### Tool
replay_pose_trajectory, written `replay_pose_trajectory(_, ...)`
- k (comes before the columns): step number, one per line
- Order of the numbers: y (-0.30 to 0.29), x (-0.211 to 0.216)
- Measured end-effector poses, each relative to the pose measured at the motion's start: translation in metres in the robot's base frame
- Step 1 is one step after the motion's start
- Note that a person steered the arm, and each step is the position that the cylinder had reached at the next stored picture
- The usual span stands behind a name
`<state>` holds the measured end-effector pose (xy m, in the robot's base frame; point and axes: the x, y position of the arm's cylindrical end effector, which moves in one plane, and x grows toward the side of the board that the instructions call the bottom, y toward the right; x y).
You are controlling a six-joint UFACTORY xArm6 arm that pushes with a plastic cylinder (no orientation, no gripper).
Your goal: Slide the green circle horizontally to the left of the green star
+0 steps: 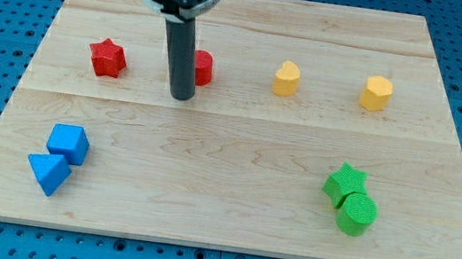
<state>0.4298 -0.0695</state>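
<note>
The green circle point(357, 214) lies at the view's lower right and touches the green star point(345, 182), which sits just above and slightly left of it. My tip point(182, 96) rests on the board in the upper middle, far to the left of both green blocks. It stands just left of a red block point(202, 68), partly hiding it.
A red star point(107, 58) lies left of my tip. A yellow heart point(286, 79) and a yellow hexagon point(376, 93) lie at the upper right. A blue cube point(68, 142) and a blue triangle point(48, 173) touch at the lower left. The wooden board point(229, 147) ends on blue pegboard.
</note>
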Motion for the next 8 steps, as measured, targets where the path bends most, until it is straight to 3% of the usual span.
replay_pose_trajectory(1,0.034,0.028)
replay_pose_trajectory(2,0.078,0.028)
replay_pose_trajectory(4,0.081,0.03)
replay_pose_trajectory(5,0.139,0.034)
replay_pose_trajectory(7,0.315,0.032)
replay_pose_trajectory(8,0.318,0.098)
